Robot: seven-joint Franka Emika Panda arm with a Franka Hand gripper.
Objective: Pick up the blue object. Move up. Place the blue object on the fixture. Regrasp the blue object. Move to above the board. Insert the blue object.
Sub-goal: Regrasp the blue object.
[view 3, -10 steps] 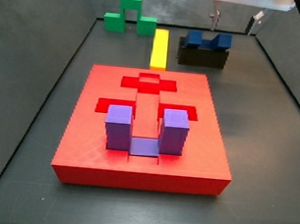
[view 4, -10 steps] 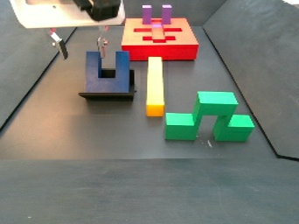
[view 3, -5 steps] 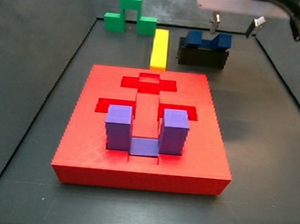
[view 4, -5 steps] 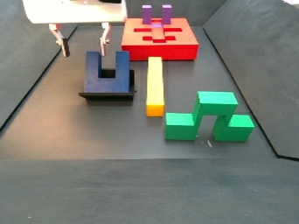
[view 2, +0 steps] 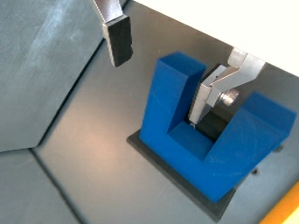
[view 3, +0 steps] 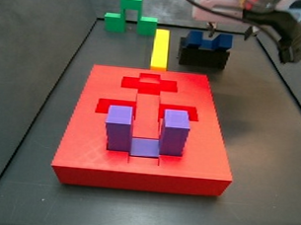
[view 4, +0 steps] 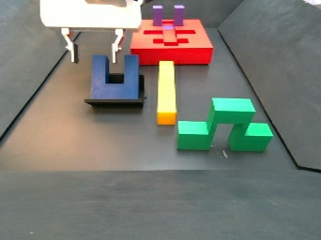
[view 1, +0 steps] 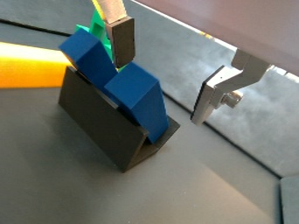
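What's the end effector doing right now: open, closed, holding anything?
End effector: open and holding nothing, lowered over the blue object on the fixture, with one finger above the slot between its prongs and the other outside.

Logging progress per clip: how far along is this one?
Done: the blue object sits on the fixture, released. In hand: the regrasp. The gripper is open at the block, one finger above the slot between the prongs, the other outside, neither closed on it. Left: gripping it, carrying it above the board and inserting it.
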